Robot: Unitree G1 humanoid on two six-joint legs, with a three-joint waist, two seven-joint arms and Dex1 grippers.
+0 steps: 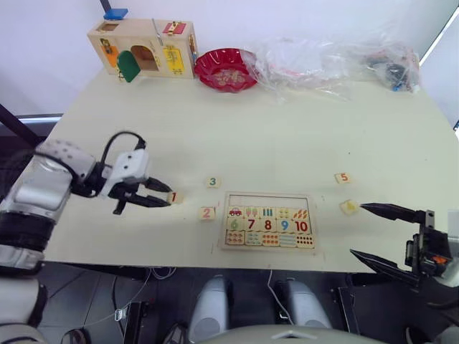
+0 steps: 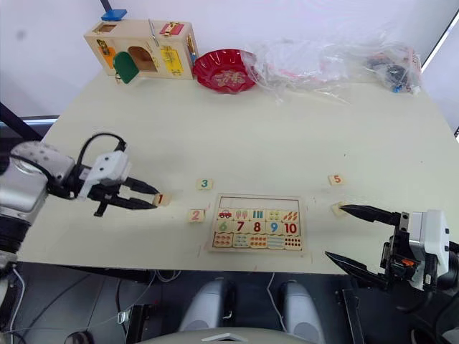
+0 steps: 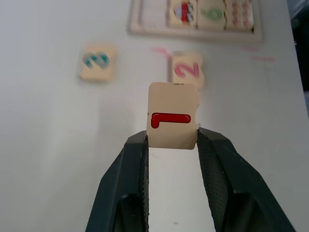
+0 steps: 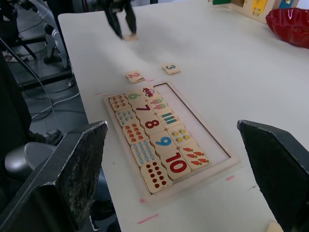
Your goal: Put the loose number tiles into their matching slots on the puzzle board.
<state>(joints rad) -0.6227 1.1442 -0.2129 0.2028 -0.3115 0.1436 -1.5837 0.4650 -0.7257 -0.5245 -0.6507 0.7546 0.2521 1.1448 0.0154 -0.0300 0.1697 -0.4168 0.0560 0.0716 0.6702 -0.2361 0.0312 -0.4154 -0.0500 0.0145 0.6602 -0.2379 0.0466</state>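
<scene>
My left gripper (image 1: 163, 200) is shut on the tile 1 (image 3: 173, 121), pinching it at the fingertips left of the puzzle board (image 1: 269, 248). The matching slots (image 1: 269, 200) form an empty strip along the board's top row. Below it lie rows of pictures, the numbers 6 to 10, and dot patterns. Tile 2 (image 1: 206, 213) lies just left of the board and tile 3 (image 1: 212, 182) sits further back. Tile 5 (image 1: 343, 178) rests right of the board. A yellow-marked tile (image 1: 348, 206) lies at the upper fingertip of my right gripper (image 1: 357, 230), which stands wide open and empty.
A wooden box with coloured doors (image 1: 143, 49) stands at the far left corner, a red bowl (image 1: 226, 69) beside it. Clear plastic bags (image 1: 323, 61) lie across the far right. The table's front edge (image 1: 215, 264) runs just below the board.
</scene>
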